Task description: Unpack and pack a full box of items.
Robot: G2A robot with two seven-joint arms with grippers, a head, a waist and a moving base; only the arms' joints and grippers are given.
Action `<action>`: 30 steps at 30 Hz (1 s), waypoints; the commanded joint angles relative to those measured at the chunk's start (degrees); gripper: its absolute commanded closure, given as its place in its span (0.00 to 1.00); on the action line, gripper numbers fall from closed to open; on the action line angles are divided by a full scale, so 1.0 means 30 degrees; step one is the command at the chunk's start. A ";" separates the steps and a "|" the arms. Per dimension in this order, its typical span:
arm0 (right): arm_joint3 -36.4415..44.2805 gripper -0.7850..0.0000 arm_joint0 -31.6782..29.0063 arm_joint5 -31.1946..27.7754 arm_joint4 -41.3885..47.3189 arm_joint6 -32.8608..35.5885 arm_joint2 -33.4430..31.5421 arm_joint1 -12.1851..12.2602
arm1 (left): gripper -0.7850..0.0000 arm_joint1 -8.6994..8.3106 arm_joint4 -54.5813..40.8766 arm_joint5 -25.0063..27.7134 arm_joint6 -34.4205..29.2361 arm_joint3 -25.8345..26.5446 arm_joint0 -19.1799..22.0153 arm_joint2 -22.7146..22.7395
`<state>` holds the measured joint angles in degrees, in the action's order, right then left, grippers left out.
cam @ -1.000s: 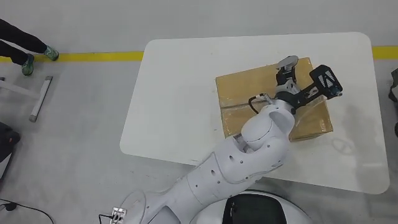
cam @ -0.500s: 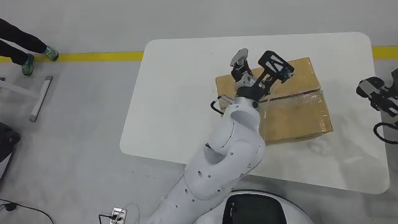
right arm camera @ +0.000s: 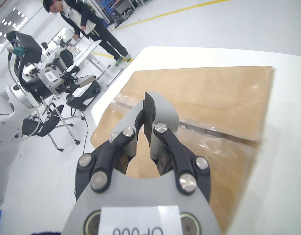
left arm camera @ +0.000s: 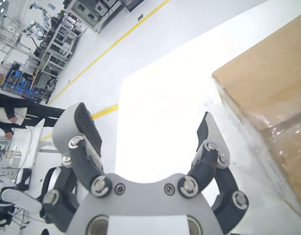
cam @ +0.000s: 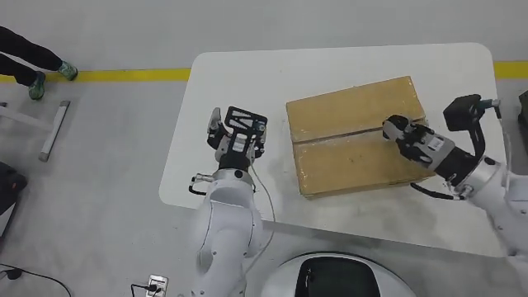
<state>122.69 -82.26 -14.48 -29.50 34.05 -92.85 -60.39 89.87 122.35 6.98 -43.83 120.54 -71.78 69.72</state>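
The left hand [left arm camera: 145, 123] stands wide open with nothing between its ribbed pads [left arm camera: 88, 123]; it is above bare white worktop [cam: 239, 82], toward its left end and apart from the cardboard box [cam: 346, 107], whose near corner and side wall show in the left wrist view. The right hand [right arm camera: 147, 110] is closed tight, its two fingertips pressed together and gripping nothing; it sits by the right end of the box's top seam, pointing across the lid; whether it touches the cardboard cannot be told. The box lies flat on the right half of the worktop, turned a little askew to its edges; its flaps are down and closed; a strip of clear tape [right arm camera: 204, 133] runs along the seam where they meet and glints across the half of the lid nearer the robot. The worktop is white with rounded corners; around it lies pale grey floor crossed by a yellow line [cam: 124, 74].
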 commanded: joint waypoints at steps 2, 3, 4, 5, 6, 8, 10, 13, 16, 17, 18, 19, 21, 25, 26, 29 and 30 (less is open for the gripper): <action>0.0348 1.00 0.0963 0.0760 -0.2509 -0.0308 0.2432 -0.0115 | 0.00 -0.0105 -0.0140 0.0240 0.0331 0.0533 -0.0759 0.0757; 0.0356 1.00 0.1458 0.1151 -0.3507 -0.0535 0.3610 -0.0204 | 0.00 -0.0146 -0.0227 0.0365 0.0460 0.0728 -0.1000 0.1060; 0.0299 1.00 0.1870 0.1497 -0.4307 -0.0729 0.4438 -0.0278 | 0.00 -0.0176 -0.0293 0.0467 0.0548 0.0841 -0.1154 0.1288; 0.0264 1.00 0.2142 0.1677 -0.4819 -0.0811 0.5019 -0.0330 | 0.00 -0.0195 -0.0321 0.0532 0.0595 0.0923 -0.1245 0.1442; 0.0076 1.00 0.2706 0.2102 -0.5601 -0.1031 0.6093 -0.0450 | 0.00 -0.0230 -0.0427 0.0595 0.0676 0.1070 -0.1426 0.1761; -0.0326 1.00 0.3580 0.2672 -0.6915 -0.1210 0.7571 -0.0632 | 0.00 -0.0260 -0.0978 0.0397 0.0903 0.1187 -0.1761 0.2303; -0.0897 1.00 0.4251 0.3184 -0.8122 -0.1299 0.8675 -0.0786 | 0.00 -0.0307 -0.1151 0.0433 0.1077 0.1189 -0.2036 0.2746; -0.2187 1.00 0.5291 0.4232 -0.9444 -0.1357 1.0287 -0.1101 | 0.00 -0.0389 -0.1264 0.0595 0.1331 0.1180 -0.2441 0.3295; -0.2890 1.00 0.5670 0.4854 -0.9726 -0.1416 1.0763 -0.1268 | 0.00 -0.0430 -0.1330 0.0690 0.1502 0.1157 -0.2577 0.3416; -0.3079 1.00 0.5713 0.5037 -0.9840 -0.1416 1.0808 -0.1303 | 0.00 -0.0440 -0.1374 0.0748 0.1565 0.1127 -0.2589 0.3402; -0.3182 1.00 0.5711 0.5109 -0.9827 -0.1422 1.0816 -0.1330 | 0.00 -0.0450 -0.1425 0.0808 0.1618 0.1082 -0.2581 0.3383; -0.3265 1.00 0.5669 0.5114 -0.9802 -0.1425 1.0737 -0.1338 | 0.00 -0.0461 -0.1453 0.0892 0.1668 0.1025 -0.2550 0.3347; -0.3285 1.00 0.5504 0.5075 -0.9837 -0.1396 1.0432 -0.1320 | 0.00 -0.0475 -0.1522 0.0990 0.1742 0.0930 -0.2460 0.3256; -0.3031 1.00 0.4912 0.5024 -0.9773 -0.1329 0.9510 -0.1229 | 0.00 -0.0501 -0.1645 0.1212 0.1800 0.0633 -0.2208 0.3067; -0.2948 1.00 0.4734 0.4988 -0.9724 -0.1308 0.9260 -0.1203 | 0.00 -0.0508 -0.1665 0.1261 0.1800 0.0571 -0.2141 0.3029; -0.2675 1.00 0.4169 0.4872 -0.9449 -0.1300 0.8429 -0.1120 | 0.00 -0.0527 -0.1703 0.1345 0.1809 0.0419 -0.1958 0.2926; -0.2564 1.00 0.3969 0.4852 -0.9286 -0.1290 0.8141 -0.1096 | 0.00 -0.0533 -0.1716 0.1356 0.1801 0.0373 -0.1905 0.2896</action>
<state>114.75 -69.87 0.13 -57.74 30.17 -67.66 -63.74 88.29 117.24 11.02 -38.41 121.78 -77.62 78.49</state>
